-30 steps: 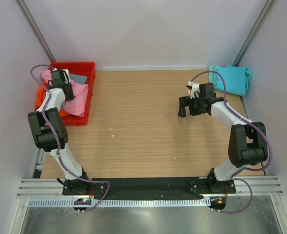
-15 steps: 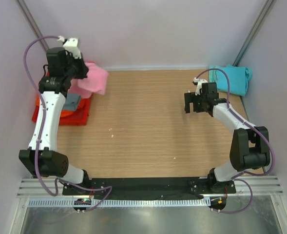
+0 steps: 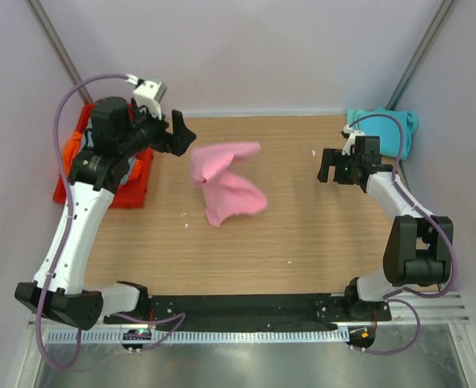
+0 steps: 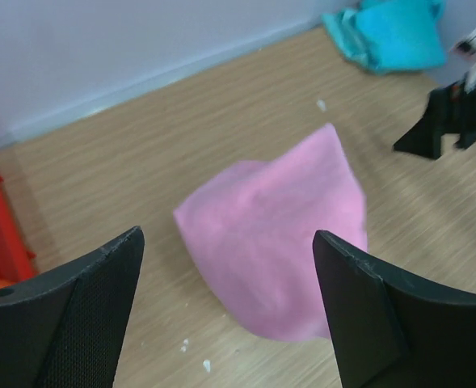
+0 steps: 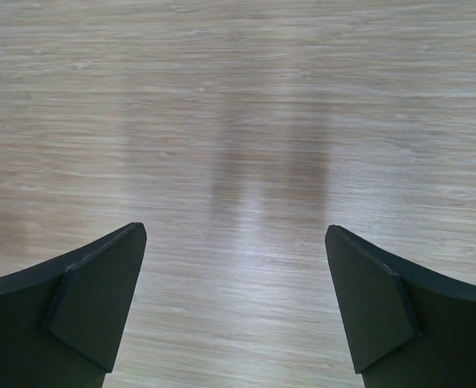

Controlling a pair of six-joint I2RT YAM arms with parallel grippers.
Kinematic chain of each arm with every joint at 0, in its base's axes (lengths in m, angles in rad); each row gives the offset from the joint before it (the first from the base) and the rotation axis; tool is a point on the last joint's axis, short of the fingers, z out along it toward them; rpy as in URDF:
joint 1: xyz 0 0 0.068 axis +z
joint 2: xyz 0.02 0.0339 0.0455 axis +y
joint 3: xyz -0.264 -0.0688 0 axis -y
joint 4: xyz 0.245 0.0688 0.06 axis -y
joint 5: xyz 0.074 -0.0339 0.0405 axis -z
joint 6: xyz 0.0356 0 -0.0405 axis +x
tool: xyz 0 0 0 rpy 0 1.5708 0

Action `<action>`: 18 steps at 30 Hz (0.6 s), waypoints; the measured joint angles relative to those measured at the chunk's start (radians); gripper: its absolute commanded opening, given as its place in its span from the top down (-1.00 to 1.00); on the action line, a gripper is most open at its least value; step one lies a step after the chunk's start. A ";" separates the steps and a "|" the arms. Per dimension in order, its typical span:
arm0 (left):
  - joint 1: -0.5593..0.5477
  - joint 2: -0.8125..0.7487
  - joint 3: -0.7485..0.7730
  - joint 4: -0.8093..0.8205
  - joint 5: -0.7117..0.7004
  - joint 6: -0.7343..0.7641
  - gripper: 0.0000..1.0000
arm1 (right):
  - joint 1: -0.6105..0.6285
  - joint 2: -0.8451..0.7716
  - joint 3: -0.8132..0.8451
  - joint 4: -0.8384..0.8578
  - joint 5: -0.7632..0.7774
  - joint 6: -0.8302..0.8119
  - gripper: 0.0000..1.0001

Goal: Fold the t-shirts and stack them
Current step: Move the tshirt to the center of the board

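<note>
The pink t-shirt (image 3: pixel 225 184) is in the air over the middle of the table, blurred in the left wrist view (image 4: pixel 278 234). My left gripper (image 3: pixel 184 135) hangs open just left of it and touches no cloth; its wide-apart fingertips (image 4: pixel 132 242) frame the shirt from above. A teal t-shirt (image 3: pixel 385 129) lies bunched in the back right corner (image 4: pixel 391 32). An orange t-shirt (image 3: pixel 71 149) hangs over the red bin's left side, with a bit of grey t-shirt (image 3: pixel 129 166) beside it. My right gripper (image 3: pixel 324 166) is open over bare wood (image 5: pixel 235 230).
The red plastic bin (image 3: pixel 131 194) stands at the table's left edge, behind my left arm. Walls close in the back, left and right. A few white crumbs (image 4: pixel 185 346) lie on the wood near the pink shirt.
My left gripper lifted the pink t-shirt out of the bin, swung right and let it go; the shirt is now falling towards mid-table. My right gripper drew back toward the teal shirt.
</note>
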 measured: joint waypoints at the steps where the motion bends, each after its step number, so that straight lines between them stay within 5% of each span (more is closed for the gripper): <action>1: 0.000 -0.010 -0.044 0.000 -0.017 0.010 -0.71 | -0.011 0.000 0.000 -0.005 -0.023 0.001 -0.99; 6: 0.002 0.003 -0.280 -0.001 -0.065 0.045 -0.39 | -0.014 -0.032 -0.018 -0.001 -0.178 -0.005 -0.99; 12: -0.010 0.064 -0.414 -0.036 0.071 0.061 -0.17 | -0.006 -0.049 -0.022 -0.006 -0.308 -0.019 -0.99; 18: -0.206 0.123 -0.417 -0.089 0.086 0.169 -0.15 | -0.006 -0.030 -0.022 -0.009 -0.328 -0.037 -0.99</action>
